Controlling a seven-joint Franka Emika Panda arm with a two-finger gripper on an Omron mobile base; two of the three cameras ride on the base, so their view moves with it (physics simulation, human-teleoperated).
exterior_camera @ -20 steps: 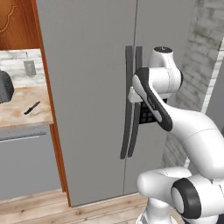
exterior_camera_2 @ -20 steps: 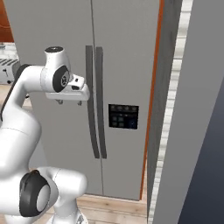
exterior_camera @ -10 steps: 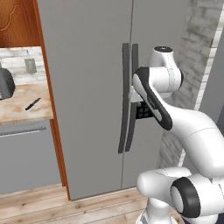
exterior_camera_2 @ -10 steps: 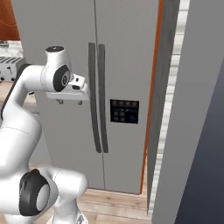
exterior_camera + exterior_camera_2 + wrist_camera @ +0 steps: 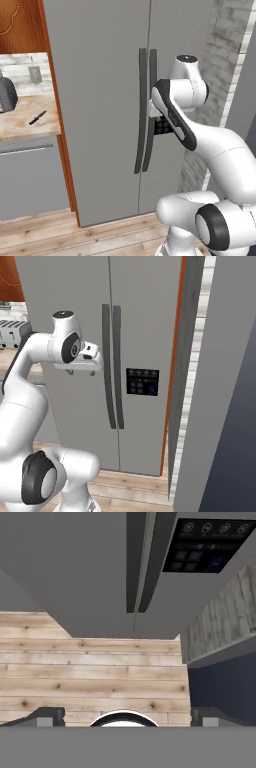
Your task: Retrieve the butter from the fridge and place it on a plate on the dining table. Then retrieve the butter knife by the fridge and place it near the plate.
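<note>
The fridge (image 5: pixel 105 100) stands shut, a tall grey two-door appliance, and the butter it should hold cannot be seen behind the closed doors. Its two long dark curved handles (image 5: pixel 146 110) run side by side down the seam between the doors. A small dark control panel (image 5: pixel 142 381) sits on the door to the right of the handles.

The white robot arm (image 5: pixel 200 130) is raised in front of the fridge, its hand level with the middle of the handles and near them, apart from the door. The tool (image 5: pixel 80 372) hangs beneath the hand in the right base view, its jaws spread wide and holding nothing. In the hand view, the camera looks down past the lower ends of the handles (image 5: pixel 142 562) to pale wooden floor planks (image 5: pixel 90 672) at the fridge's foot.

To the left of the fridge, beyond a reddish-brown wood panel, a tan surface (image 5: pixel 25 117) carries the butter knife (image 5: pixel 37 117), small and dark, lying flat and well apart from the arm.

By my judgement, the step in hand is the very first: reaching to open the fridge. The next move calls for turning the tool toward one handle, bringing the open jaws around it, closing on it, then pulling the door outward in an arc wide enough to reach the shelves.
</note>
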